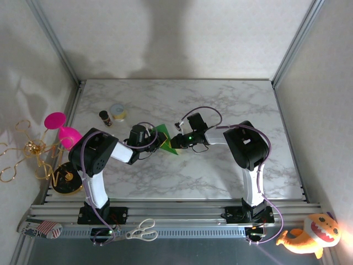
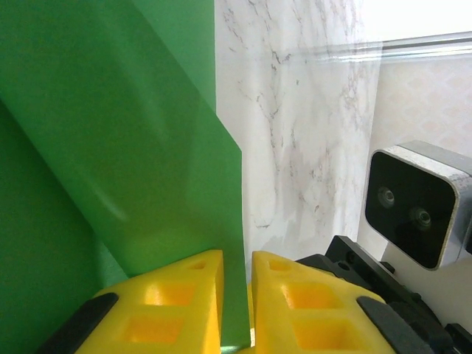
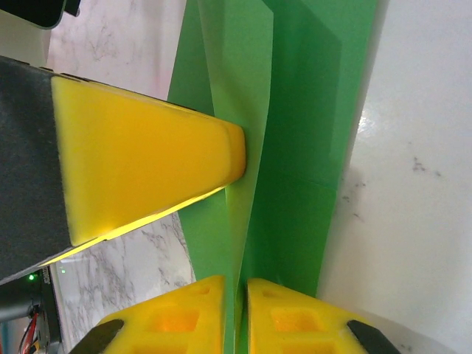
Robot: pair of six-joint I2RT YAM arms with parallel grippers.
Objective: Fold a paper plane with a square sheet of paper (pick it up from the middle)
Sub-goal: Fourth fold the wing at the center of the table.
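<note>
The bright-green sheet of paper (image 1: pixel 163 132), folded into layered panels with a pointed outline, stands on edge above the marble table (image 1: pixel 231 105) between both arms. My left gripper (image 1: pixel 158 142) comes in from the left and my right gripper (image 1: pixel 175 140) from the right. In the left wrist view my left gripper (image 2: pixel 247 295) is slightly open around the paper's (image 2: pixel 110 147) vertical edge. In the right wrist view my right gripper (image 3: pixel 240 310) is slightly open around a thin fold of the paper (image 3: pixel 310 147), and a left finger (image 3: pixel 147 155) presses on the same fold higher up.
A tape roll (image 1: pixel 118 112) and a small dark bottle (image 1: pixel 104 116) stand at the back left. Pink cups (image 1: pixel 59 127) and a black-and-yellow disc (image 1: pixel 65 178) lie off the left edge. Scissors (image 1: pixel 142 229) rest on the front rail. The right wrist camera (image 2: pixel 417 206) is close by.
</note>
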